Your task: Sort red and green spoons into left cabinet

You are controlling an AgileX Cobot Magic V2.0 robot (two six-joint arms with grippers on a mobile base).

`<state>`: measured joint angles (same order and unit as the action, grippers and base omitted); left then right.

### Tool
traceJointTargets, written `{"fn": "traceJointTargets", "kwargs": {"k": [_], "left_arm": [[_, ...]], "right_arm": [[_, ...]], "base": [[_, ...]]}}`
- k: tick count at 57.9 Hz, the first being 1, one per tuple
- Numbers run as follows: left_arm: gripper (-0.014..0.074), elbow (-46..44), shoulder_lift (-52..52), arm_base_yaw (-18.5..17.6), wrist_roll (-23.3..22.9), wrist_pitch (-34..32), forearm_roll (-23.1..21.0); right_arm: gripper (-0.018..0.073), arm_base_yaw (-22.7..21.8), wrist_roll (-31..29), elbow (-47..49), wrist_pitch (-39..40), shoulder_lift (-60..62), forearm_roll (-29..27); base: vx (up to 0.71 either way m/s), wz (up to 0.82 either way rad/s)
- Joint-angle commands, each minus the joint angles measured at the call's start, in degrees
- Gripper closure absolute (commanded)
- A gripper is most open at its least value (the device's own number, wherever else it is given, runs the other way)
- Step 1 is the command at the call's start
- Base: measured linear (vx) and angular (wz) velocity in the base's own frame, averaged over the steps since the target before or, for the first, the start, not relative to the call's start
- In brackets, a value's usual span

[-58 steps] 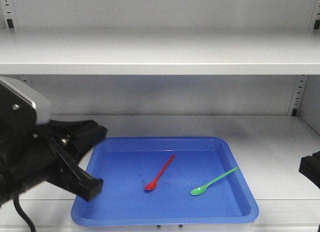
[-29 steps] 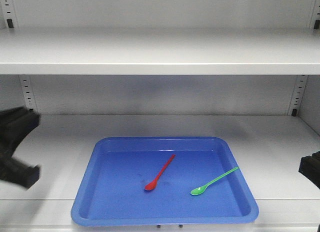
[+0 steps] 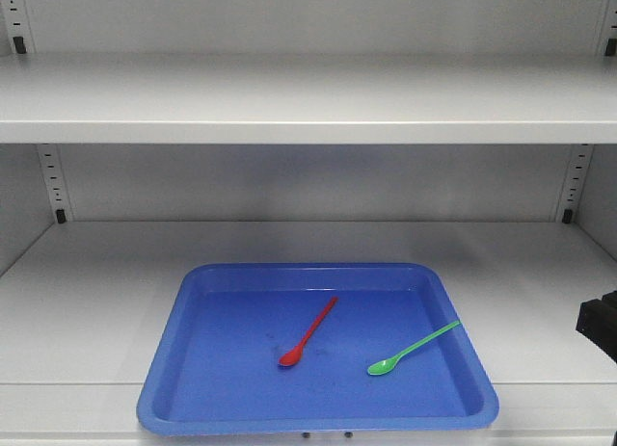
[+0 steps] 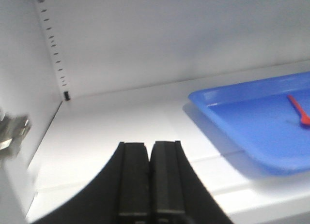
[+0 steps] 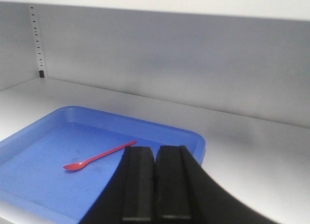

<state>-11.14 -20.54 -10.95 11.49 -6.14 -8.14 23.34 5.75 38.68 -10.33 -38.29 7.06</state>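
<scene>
Now both grippers' fingers (image 4: 147,178) (image 5: 155,183) are pressed together, seemingly empty, 2 spoons (image 3: 308,331) (image 3: 413,348) in the tray (image 3: 193,393).

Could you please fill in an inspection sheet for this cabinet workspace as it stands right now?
Surface: light grey cabinet shelf, with another shelf above it.
Job's things: red spoon and green spoon lie apart inside the blue tray, bowls toward the front. The tray sits at the shelf's front edge.
Clutter: nothing seen.
Grippers: left tool shut and holding nothing, over bare shelf to the left of the tray. Right tool shut and holding nothing, at the tray's right side.
Cables: nothing seen.
Surroundings: grey back wall and slotted side rails.
</scene>
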Motion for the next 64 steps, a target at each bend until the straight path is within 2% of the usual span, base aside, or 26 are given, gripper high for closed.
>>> {"fn": "traceJointTargets", "kwargs": {"k": [1, 19, 41, 64], "left_arm": [[0.0596, 2.92, 5.98, 1.11, -1.31, -3.63, -0.4], [0.0596, 12.6, 22.61, 1.81, -2.98, -2.06, -0.46], [0.0596, 12.5, 22.14, 1.81, -2.82, 5.34, -0.48], [0.0596, 12.5, 22.14, 1.81, -2.95, 5.81, -0.48]], "right_arm": [[0.0565, 0.17, -0.19, 1.67, 4.79, 0.16, 0.17], [0.0565, 0.17, -0.19, 1.67, 4.79, 0.16, 0.17], [0.0565, 0.17, -0.19, 1.67, 4.78, 0.16, 0.17], [0.0565, 0.17, -0.19, 1.67, 4.69, 0.16, 0.17]], "base": [[0.0, 0.0], [0.0, 0.0], [0.0, 0.0], [0.0, 0.0]]}}
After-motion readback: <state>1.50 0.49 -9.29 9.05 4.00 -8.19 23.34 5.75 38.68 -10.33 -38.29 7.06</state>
